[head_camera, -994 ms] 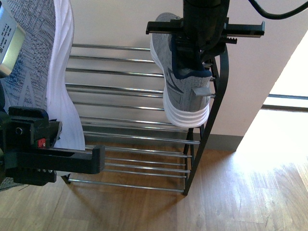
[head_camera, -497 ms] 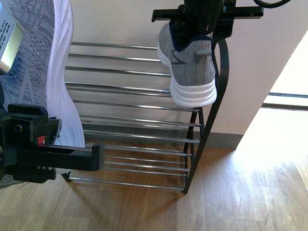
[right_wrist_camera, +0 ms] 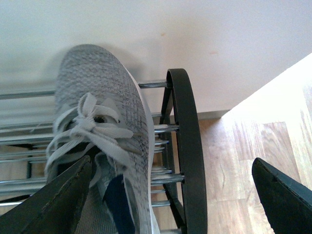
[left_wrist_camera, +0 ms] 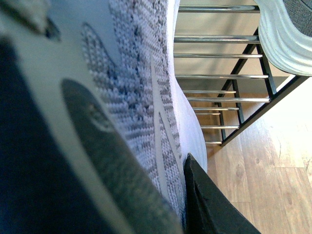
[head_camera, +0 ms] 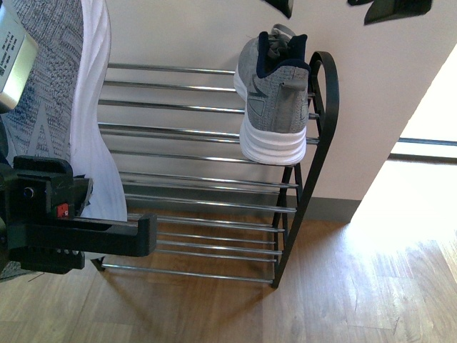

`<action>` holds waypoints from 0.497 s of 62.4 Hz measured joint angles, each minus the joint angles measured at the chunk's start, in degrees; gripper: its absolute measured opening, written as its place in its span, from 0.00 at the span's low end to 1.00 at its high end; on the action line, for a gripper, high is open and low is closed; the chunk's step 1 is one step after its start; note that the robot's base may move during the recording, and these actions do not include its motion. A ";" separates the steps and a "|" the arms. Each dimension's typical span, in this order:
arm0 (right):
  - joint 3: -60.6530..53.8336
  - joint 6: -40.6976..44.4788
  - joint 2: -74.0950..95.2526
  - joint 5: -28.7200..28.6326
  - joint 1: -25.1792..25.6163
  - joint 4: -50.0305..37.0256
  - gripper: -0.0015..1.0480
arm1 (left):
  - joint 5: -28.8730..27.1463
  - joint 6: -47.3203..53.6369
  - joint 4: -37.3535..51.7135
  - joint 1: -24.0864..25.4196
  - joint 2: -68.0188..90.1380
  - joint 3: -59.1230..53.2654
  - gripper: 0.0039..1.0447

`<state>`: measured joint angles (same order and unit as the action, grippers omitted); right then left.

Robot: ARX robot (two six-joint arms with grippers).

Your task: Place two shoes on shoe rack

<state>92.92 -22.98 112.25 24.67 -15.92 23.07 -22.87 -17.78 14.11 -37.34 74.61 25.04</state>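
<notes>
One grey sneaker [head_camera: 275,96] rests heel-out on the top tier of the shoe rack [head_camera: 207,136], against its right side frame [head_camera: 325,107]. It also shows in the right wrist view [right_wrist_camera: 105,126]. My right gripper [head_camera: 335,7] is open above it, clear of the shoe; in the right wrist view its fingertips [right_wrist_camera: 280,192] spread wide around the shoe and the rack frame [right_wrist_camera: 187,146]. My left gripper [head_camera: 78,229] is shut on the other grey sneaker [head_camera: 64,100], held upright at the near left. It fills the left wrist view [left_wrist_camera: 122,107].
The rack's lower chrome tiers [head_camera: 207,221] hold nothing. It stands on a wooden floor [head_camera: 343,286] against a pale wall [head_camera: 178,32]. A bright doorway opening [head_camera: 428,121] lies to the right.
My right gripper has let go of the sneaker and risen away. The sneaker now sits on the top tier. My left gripper and its sneaker have not moved.
</notes>
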 joint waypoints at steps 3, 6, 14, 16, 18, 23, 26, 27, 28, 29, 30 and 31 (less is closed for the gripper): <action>-2.73 0.57 -2.91 -1.14 0.07 -1.55 0.91 | 0.00 0.00 0.00 0.00 0.00 0.00 0.03; -5.51 1.33 -5.73 -2.14 0.09 -3.17 0.91 | -0.02 0.00 0.00 0.00 0.00 0.00 0.03; -13.00 4.87 -12.33 -3.58 0.35 -8.94 0.91 | -0.04 0.00 0.00 0.00 0.00 0.00 0.03; -15.28 6.08 -14.29 -4.50 0.66 -10.75 0.91 | -0.02 0.00 0.00 0.00 0.00 0.00 0.03; -17.70 7.13 -16.31 -5.53 1.05 -12.83 0.91 | 0.00 0.00 0.00 0.00 0.00 0.00 0.03; -22.82 9.75 -20.52 -6.45 2.25 -17.35 0.91 | 0.00 0.00 0.00 0.00 0.00 0.00 0.03; -27.54 12.11 -24.44 -8.15 3.76 -22.27 0.91 | -0.04 0.00 0.00 0.00 0.00 0.00 0.03; -29.44 12.61 -26.08 -9.44 4.48 -24.41 0.91 | -0.04 0.00 0.00 0.00 0.00 0.00 0.03; -30.40 12.94 -26.93 -9.75 4.87 -25.49 0.91 | -0.04 -0.02 0.00 0.00 0.00 0.00 0.03; -31.41 13.29 -27.80 -10.38 5.27 -26.53 0.91 | -0.04 0.00 0.00 0.00 0.00 0.00 0.03; -33.24 14.21 -29.48 -11.67 6.10 -28.46 0.91 | -0.04 0.00 0.00 0.00 0.00 0.00 0.03; -36.17 15.52 -32.09 -12.66 7.37 -31.39 0.91 | -0.04 0.00 0.00 0.00 0.00 0.00 0.03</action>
<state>56.75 -7.46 80.16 12.01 -8.56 -8.32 -22.92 -17.78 14.11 -37.34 74.61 25.04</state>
